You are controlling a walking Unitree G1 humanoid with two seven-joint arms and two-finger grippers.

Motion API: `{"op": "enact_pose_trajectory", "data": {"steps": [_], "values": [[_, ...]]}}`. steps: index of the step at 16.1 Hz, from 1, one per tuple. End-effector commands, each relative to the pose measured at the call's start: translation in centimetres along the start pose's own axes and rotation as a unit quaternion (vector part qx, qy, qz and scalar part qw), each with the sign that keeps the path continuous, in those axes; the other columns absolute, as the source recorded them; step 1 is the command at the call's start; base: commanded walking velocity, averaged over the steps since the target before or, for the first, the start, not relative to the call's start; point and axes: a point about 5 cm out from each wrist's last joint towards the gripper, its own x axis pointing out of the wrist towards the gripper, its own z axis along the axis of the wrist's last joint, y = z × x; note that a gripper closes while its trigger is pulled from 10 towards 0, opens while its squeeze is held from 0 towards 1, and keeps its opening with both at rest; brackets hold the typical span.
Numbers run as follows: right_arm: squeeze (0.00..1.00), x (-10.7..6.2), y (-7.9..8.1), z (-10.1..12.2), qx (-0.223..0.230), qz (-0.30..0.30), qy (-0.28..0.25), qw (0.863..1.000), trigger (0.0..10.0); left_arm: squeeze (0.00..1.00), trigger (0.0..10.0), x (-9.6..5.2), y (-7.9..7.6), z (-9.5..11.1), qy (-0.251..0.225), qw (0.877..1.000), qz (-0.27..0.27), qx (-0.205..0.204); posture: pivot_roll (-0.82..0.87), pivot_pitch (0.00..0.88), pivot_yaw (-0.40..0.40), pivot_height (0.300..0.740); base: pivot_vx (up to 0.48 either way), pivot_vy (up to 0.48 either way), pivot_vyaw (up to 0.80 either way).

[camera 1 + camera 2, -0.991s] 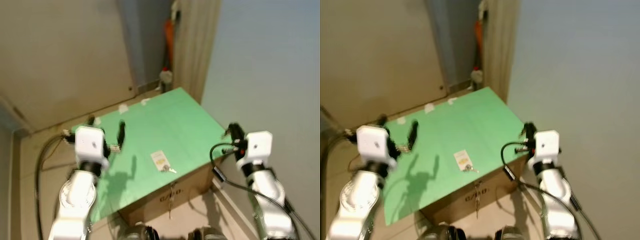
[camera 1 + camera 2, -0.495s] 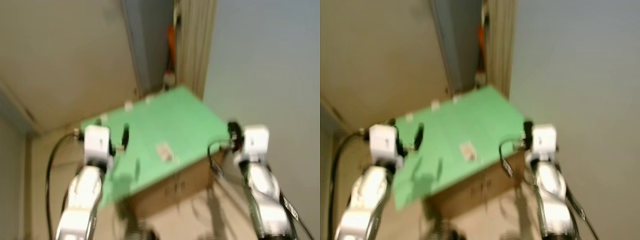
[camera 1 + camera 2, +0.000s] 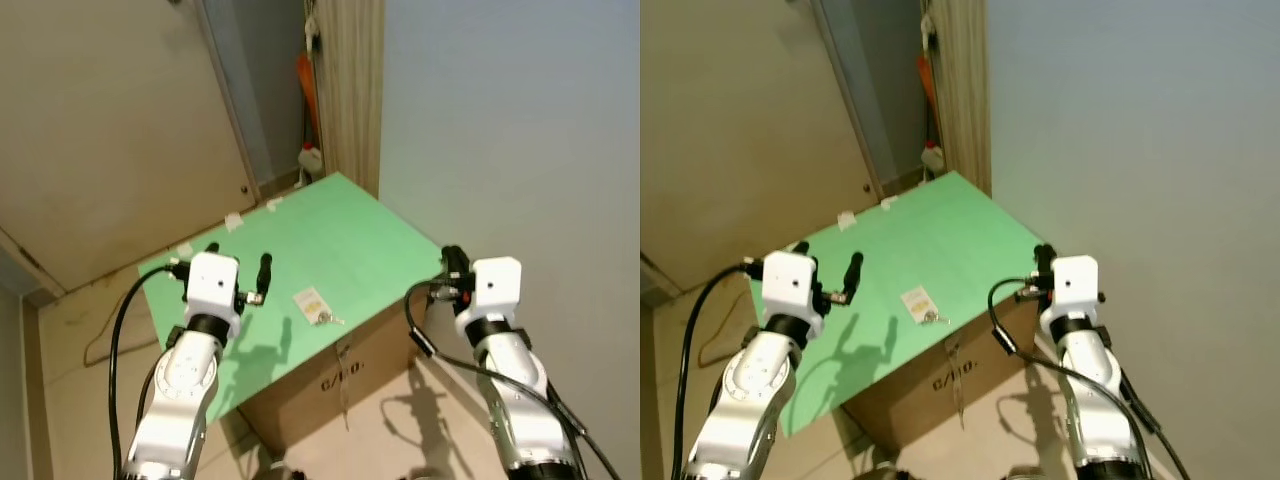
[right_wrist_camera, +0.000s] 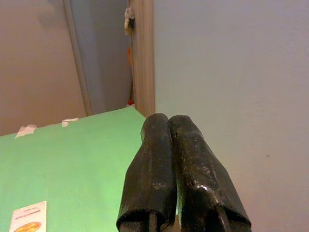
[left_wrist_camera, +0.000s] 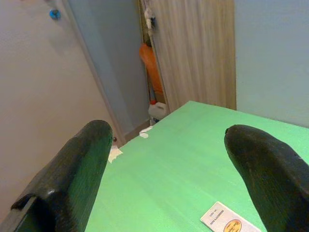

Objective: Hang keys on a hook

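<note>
The keys (image 3: 326, 318) lie on a green sheet (image 3: 360, 230) that covers a cardboard box. A white tag (image 3: 309, 299) with an orange mark is attached to them. My left gripper (image 3: 238, 260) hovers open over the sheet's left part, a short way left of the tag, with nothing between its fingers (image 5: 72, 174). In the left wrist view the tag (image 5: 227, 221) shows low between the two fingers. My right gripper (image 3: 449, 259) is held at the box's right corner, fingers (image 4: 169, 145) pressed together and empty.
The cardboard box (image 3: 350, 380) stands on a beige floor in a corner. A pale blue wall is on the right, a wooden panel (image 3: 350, 90) behind, a beige door on the left. An orange object (image 3: 305, 85) and a white bottle (image 3: 311, 158) stand in the gap. Small white scraps (image 3: 232, 220) lie at the sheet's far edge.
The whole picture has shifted and sharpened after a blur, so the camera has moved. The keys lie in the same place on the sheet. Both grippers keep their states.
</note>
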Motion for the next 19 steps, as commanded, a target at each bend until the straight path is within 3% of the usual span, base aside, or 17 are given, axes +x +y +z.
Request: {"op": "enact_pose_trajectory", "data": {"steps": [1,3,9,12,19], "values": [[0.0,0.5,0.4,0.1,0.009,0.008,0.003,1.0,0.0,0.0,10.0,-0.1,0.1,-0.4,0.007,1.0,0.009,0.0,-0.2,0.0,0.12,0.722,0.0,0.0,0.0],[0.0,0.6,0.4,0.5,0.005,0.027,0.002,1.0,0.0,0.0,10.0,-0.2,0.2,-0.9,0.012,0.999,0.028,-0.035,-0.21,0.0,0.101,0.722,0.0,0.0,0.0],[0.0,2.0,-1.2,1.2,-0.023,0.045,0.003,0.999,0.0,0.0,10.0,-0.4,-0.7,-1.4,0.006,0.999,0.03,-0.01,-0.2,0.0,0.052,0.722,0.0,0.0,0.0],[0.0,2.3,-0.6,0.7,-0.014,0.049,0.011,0.999,0.0,0.0,10.0,0.1,-0.7,-1.0,-0.005,0.999,0.037,-0.011,-0.18,0.0,0.046,0.722,0.0,0.0,0.0],[0.0,2.0,0.7,-0.2,-0.001,0.059,0.017,0.998,0.0,0.0,10.0,1.2,-0.3,-0.3,-0.016,0.999,0.039,-0.013,-0.18,0.0,0.063,0.722,-0.263,0.0,0.0]]}}
